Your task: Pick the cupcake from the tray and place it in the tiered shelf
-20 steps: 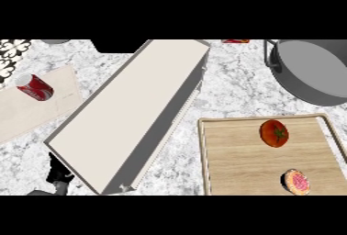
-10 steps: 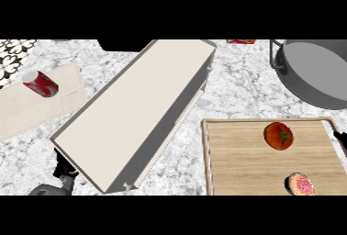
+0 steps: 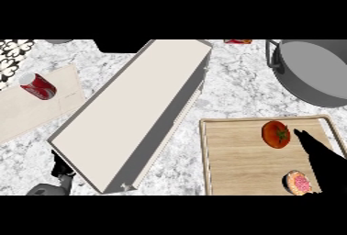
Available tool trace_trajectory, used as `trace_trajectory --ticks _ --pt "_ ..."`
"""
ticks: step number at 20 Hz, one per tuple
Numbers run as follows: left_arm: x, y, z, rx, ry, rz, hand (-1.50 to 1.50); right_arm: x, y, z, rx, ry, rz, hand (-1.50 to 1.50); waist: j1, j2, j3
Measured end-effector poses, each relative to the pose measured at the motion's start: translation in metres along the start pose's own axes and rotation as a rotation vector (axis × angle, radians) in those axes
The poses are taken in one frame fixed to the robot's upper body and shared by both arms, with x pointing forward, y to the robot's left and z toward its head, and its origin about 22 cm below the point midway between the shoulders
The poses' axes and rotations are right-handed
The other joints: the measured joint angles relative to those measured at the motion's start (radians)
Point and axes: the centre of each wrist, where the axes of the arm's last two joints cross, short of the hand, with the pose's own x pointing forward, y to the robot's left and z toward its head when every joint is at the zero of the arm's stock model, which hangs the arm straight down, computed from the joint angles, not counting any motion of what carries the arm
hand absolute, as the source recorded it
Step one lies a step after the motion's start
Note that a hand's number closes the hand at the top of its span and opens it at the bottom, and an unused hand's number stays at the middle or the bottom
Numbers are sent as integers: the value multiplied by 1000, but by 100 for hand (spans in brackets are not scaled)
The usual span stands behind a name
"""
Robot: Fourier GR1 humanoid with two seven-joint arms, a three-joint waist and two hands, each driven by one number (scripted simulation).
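Cupcake: pink-topped, lying on the tray at about 5 o'clock in the view, near the tray's lower right corner, partly cut off by the view's lower edge.
Tray: pale wooden board with a raised rim, on the worktop at 4 o'clock.
Tomato: red, on the tray at 12 o'clock from the cupcake, apart from it.
Right hand: black, above the tray's right side, fingers straight and pointing towards 11 o'clock, tip just beside the tomato; it holds nothing, and the cupcake sits just at its lower left edge.
Left hand: only a dark part shows at 7 o'clock beside the shelf's lower end; I cannot tell how its fingers stand.
Tiered shelf: long cream unit lying diagonally across the middle.
Can: red, on a beige mat at 9 o'clock.
Pot: grey, at 2 o'clock.
Worktop: grey-white marble.
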Motion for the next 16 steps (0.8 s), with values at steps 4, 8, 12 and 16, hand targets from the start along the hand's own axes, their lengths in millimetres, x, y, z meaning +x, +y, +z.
trace_trajectory --ticks 4,8,12,16 --pt "-1 2 2 6 7 5 0 5 9 -3 -23 19 27 -150 -7 -2 0" --pt "-3 0 5 9 10 5 0 -4 14 -8 -42 52 62 -150 -13 -2 0" --pt "-2 3 8 16 19 -1 0 -6 18 -8 -49 70 79 -150 -13 -2 -1" --pt "-2 4 5 20 14 -1 0 -12 24 -14 -41 94 101 -150 -16 -2 0"
